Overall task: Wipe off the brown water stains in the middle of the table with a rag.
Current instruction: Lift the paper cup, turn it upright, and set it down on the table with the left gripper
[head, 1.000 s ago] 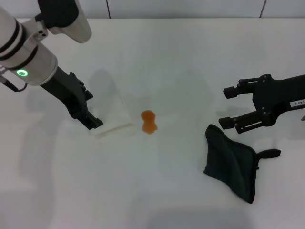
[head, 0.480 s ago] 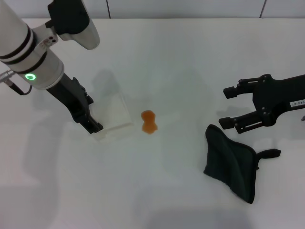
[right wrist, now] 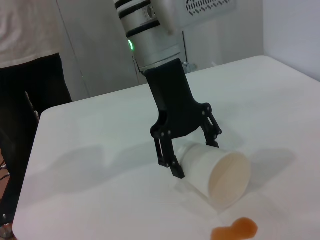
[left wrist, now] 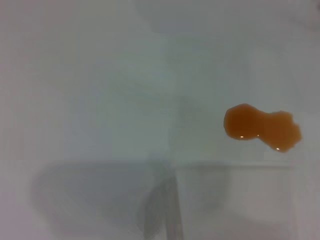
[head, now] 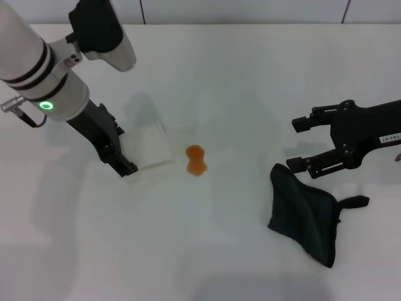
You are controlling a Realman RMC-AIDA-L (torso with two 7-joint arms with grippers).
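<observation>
The rag (head: 305,215) lay crumpled nearest me on my right side of the surface (head: 207,251), its loop tab sticking out toward the right edge. My right tool (head: 305,143) hung just beyond it, spread wide and empty, its lower finger close over the cloth's raised corner but not touching as far as I could tell. I judged the step in hand was to take up the cup, and to take up the rag well later I needed to drop onto the bunched upper fold rather than the flat part, so the fingers would catch a thick pinch and leave enough cloth hanging to drag across the spill.

Farther in, near the middle, the brown water stains (head: 196,160) sat as one two-lobed blot, well apart from the rag. A wipe would want the cloth pressed flat and drawn right over both lobes.

Just left of the blot, the whitish cup (head: 148,149) lay on its side, mouth toward the spill. My left tool (right wrist: 187,142) straddled the cup, parted, whether gripping it I could not tell
</observation>
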